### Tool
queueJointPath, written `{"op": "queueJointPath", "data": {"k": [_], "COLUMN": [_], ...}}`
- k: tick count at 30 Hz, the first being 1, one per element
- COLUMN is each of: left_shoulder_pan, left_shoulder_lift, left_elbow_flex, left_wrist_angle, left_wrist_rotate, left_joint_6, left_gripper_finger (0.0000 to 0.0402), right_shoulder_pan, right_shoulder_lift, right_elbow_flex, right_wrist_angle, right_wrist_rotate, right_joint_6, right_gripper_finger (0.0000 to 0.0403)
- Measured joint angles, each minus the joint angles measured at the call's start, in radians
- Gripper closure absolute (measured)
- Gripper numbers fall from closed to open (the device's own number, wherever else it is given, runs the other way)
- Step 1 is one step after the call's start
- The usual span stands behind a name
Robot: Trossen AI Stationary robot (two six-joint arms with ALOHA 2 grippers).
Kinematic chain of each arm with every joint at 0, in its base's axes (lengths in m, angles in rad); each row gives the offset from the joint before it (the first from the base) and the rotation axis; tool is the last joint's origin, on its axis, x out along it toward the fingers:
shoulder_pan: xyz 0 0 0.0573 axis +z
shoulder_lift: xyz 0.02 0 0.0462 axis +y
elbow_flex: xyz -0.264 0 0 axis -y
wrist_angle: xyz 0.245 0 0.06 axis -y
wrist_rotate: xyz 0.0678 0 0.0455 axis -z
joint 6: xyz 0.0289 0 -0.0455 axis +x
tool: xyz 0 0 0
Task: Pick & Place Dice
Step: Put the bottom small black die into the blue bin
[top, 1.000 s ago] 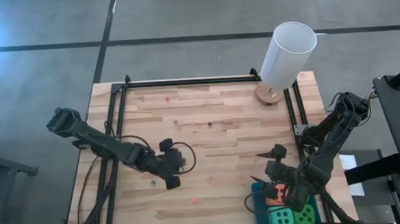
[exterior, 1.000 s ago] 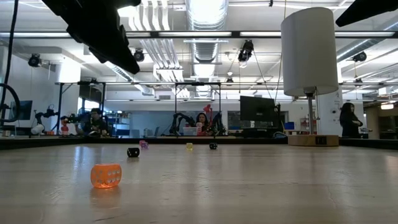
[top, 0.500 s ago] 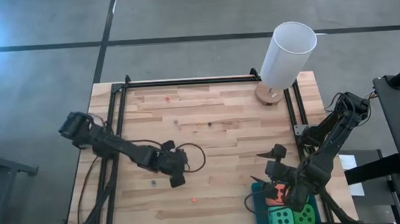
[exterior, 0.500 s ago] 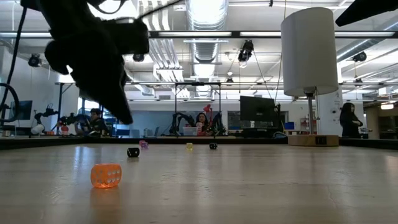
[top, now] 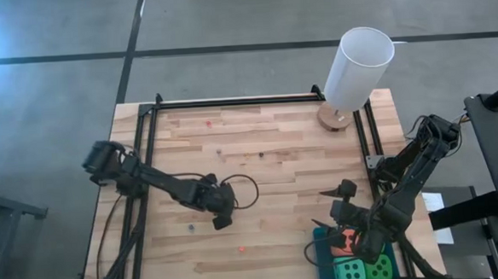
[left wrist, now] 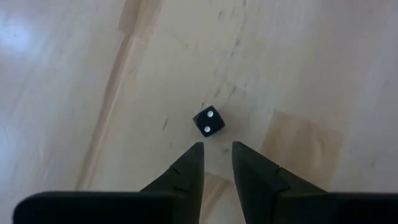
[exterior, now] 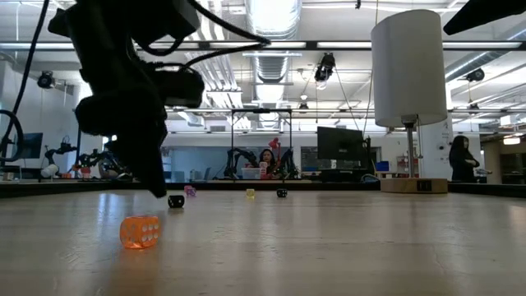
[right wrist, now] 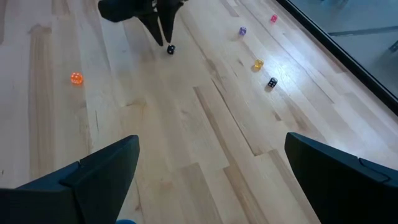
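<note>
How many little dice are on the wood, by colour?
black: 2
orange: 1
purple: 1
pink: 1
yellow: 1
grey-blue: 1
Total: 7

No words, labels or brand marks can be read anywhere. The only countable markings are pips: the black die point(left wrist: 207, 121) on the surface shows a face with two white dots, and the front green die point(top: 352, 272) shows four dark ones. Except for the orange one, the other dice are too small to count.
</note>
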Motion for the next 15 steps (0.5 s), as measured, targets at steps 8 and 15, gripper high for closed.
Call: {"op": "queueJointPath", "data": {"k": [8, 15], "left_shoulder_pan": [0.001, 0.002], "left_shoulder_lift": [0.038, 0.037], "left_elbow_flex": [0.001, 0.001], "left_wrist_angle": [0.003, 0.012], "left_wrist_rotate": [-0.001, -0.001], "left_joint_6": [0.0, 0.013], "left_gripper_finger": [0.0319, 0.0319], "right_shoulder_pan": [0.0, 0.0], "right_shoulder_lift": [0.0, 0.0], "right_elbow_flex": [-0.001, -0.001], "right_wrist_angle": [0.0, 0.0], "right_wrist_rotate": [0.0, 0.0], "right_joint_6": [0.0, 0.0], "right_gripper_finger": [0.0003, 0.0003]}}
